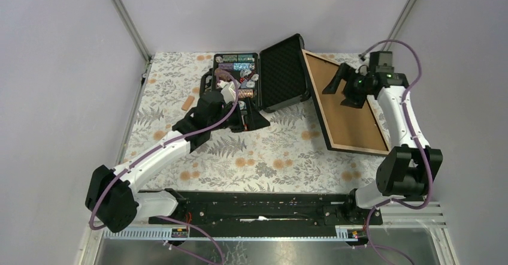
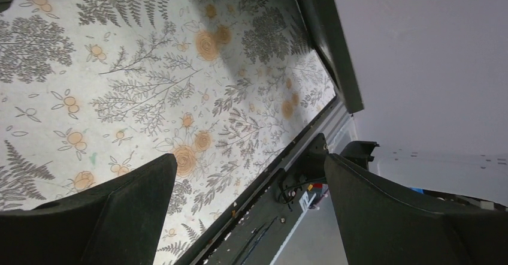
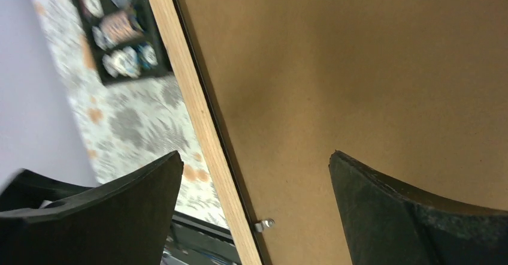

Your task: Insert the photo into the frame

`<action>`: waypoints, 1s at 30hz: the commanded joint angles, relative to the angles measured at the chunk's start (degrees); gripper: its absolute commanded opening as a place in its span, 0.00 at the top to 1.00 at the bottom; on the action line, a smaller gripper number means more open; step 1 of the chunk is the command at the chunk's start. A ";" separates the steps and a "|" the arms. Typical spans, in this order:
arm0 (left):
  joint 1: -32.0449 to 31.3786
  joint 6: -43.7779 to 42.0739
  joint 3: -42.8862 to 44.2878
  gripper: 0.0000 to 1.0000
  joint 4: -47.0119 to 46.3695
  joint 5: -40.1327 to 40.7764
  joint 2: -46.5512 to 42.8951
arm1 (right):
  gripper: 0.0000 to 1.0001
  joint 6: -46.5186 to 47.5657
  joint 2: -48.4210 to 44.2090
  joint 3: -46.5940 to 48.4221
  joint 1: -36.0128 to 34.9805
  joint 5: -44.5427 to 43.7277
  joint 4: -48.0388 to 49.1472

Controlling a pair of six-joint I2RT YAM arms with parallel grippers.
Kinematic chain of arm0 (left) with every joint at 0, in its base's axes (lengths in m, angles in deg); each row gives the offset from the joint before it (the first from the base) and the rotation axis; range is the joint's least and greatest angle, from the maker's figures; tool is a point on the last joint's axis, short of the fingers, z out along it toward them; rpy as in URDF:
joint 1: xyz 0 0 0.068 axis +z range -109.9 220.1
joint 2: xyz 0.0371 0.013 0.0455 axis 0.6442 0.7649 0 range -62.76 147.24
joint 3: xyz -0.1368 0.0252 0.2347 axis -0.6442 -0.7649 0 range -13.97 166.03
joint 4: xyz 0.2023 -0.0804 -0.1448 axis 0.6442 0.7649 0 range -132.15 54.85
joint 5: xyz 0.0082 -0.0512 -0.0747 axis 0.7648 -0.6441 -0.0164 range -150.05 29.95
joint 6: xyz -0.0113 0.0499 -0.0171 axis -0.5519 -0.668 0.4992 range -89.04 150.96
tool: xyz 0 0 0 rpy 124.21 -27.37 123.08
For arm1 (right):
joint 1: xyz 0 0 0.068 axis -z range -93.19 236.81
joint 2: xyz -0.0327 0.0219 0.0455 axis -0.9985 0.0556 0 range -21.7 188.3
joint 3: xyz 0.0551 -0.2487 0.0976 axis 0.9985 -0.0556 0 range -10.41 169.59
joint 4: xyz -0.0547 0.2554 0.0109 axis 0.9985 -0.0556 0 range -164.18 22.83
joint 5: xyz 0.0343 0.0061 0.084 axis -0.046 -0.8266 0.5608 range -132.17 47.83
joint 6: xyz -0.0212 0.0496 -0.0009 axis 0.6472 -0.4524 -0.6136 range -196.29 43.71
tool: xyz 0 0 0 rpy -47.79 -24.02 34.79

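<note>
1. The frame [image 1: 353, 124] is lying back up at 2 o'clock on the bench [image 1: 269, 157], its brown board facing the camera and its far corner touching, or nearly touching, the open case [image 1: 281, 73].
2. The right pincer [image 1: 342, 91] is hanging over the frame's far half with its fingers wide apart, gripping nothing.
3. In the right wrist view, that pincer [image 3: 256, 157] is straddling the frame's light wood edge [image 3: 197, 127]; a small metal clip [image 3: 263, 223] is sitting just inside that edge (what lies under the board is hidden).
4. The left pincer [image 1: 248, 118] is hovering over the middle of the bench, just beside the case's near corner, also spread wide and holding nothing.
5. In the left wrist view, its fingers [image 2: 120, 205] are framing only the floral cloth [image 2: 150, 97] and the bench's near rail.
6. The case is showing chips [image 1: 236, 61] in its tray (the lid is tilting toward the frame).
</note>
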 commanded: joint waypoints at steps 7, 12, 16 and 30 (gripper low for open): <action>0.28 1.68 -3.00 0.01 -4.99 -3.06 -3.60 | 0.00 8.81 -4.42 1.92 -18.67 -28.66 -2.32; 0.29 1.24 -3.45 0.01 -4.43 -2.37 -5.30 | 0.00 1.67 0.55 7.82 -32.32 -56.76 -13.78; 0.33 0.51 -3.18 0.01 -3.50 -2.31 -6.28 | 0.00 -3.83 6.05 9.43 -41.98 -76.22 -21.68; 0.46 -1.60 -4.16 0.01 -0.90 -1.17 -11.20 | 0.30 -17.95 23.63 14.73 -50.08 -94.43 -43.19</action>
